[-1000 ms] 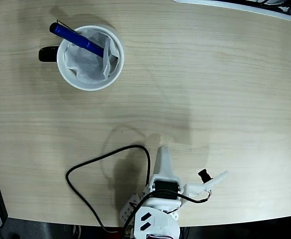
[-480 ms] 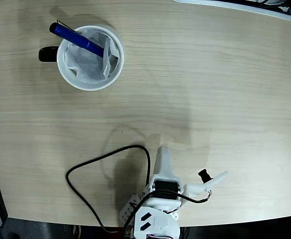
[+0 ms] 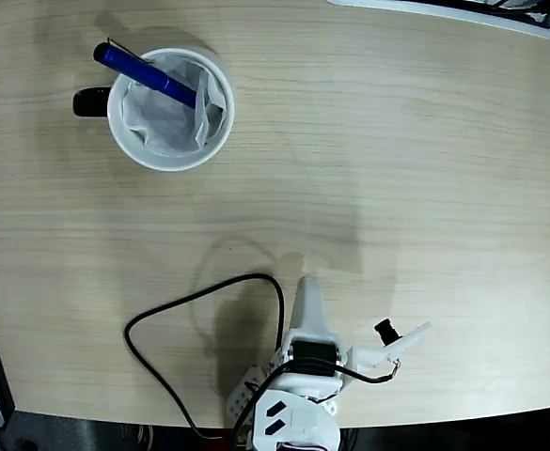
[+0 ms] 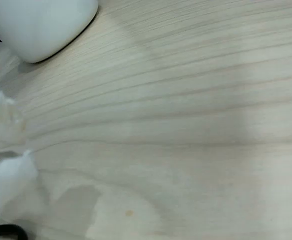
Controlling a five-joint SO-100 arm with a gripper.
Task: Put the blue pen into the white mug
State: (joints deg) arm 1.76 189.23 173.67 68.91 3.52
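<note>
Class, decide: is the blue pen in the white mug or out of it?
In. The blue pen leans in the white mug, its upper end sticking out over the rim.

In the fixed view the white mug (image 3: 170,109) stood on the wooden worktop (image 3: 397,169), its black handle pointing left, with the blue pen (image 3: 145,73) leaning in it on the crumpled white paper, the pen's upper end jutting out over the mug's upper-left rim. Well below and to the right of the mug sat the white arm, its pincer (image 3: 307,293) pointed up toward the mug and apart from it, empty. A black cable (image 3: 195,310) looped on the worktop just left of the arm.
</note>
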